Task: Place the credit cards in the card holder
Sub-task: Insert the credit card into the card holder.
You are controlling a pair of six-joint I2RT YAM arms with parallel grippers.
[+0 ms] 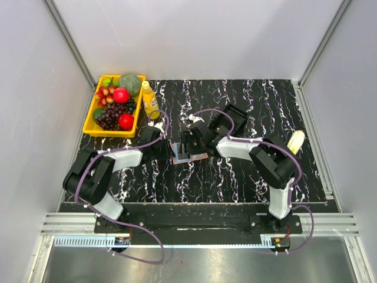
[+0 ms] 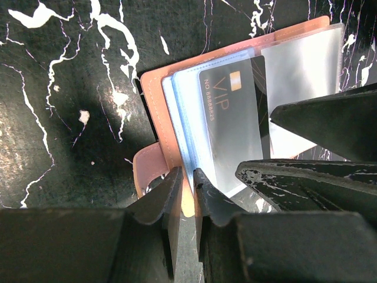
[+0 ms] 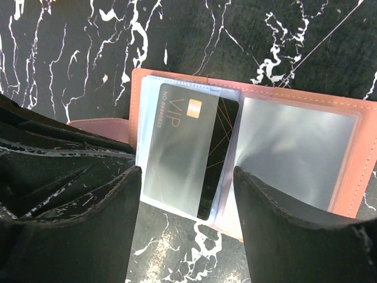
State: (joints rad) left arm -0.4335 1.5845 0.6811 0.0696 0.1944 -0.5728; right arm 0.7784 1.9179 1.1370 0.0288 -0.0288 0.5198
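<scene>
The card holder [image 3: 259, 91], a tan folding wallet with clear sleeves, lies open on the black marble table [image 1: 235, 177]; it also shows in the top view as the card holder [image 1: 189, 155]. A dark glossy VIP credit card [image 3: 182, 153] sits inside the left clear sleeve. My right gripper [image 3: 187, 177] is open, one finger on each side of that card with a gap on both sides. My left gripper [image 2: 188, 183] is shut on the card holder's near edge beside the snap tab [image 2: 147, 168]. The same credit card [image 2: 230, 124] shows in the left wrist view.
A black open box [image 1: 231, 118] stands behind the right gripper. A yellow tray [image 1: 94, 127] of fruit and a yellow bottle [image 1: 149, 99] sit at the back left. A banana [image 1: 296, 141] lies at the right. Metal frame rails border the table.
</scene>
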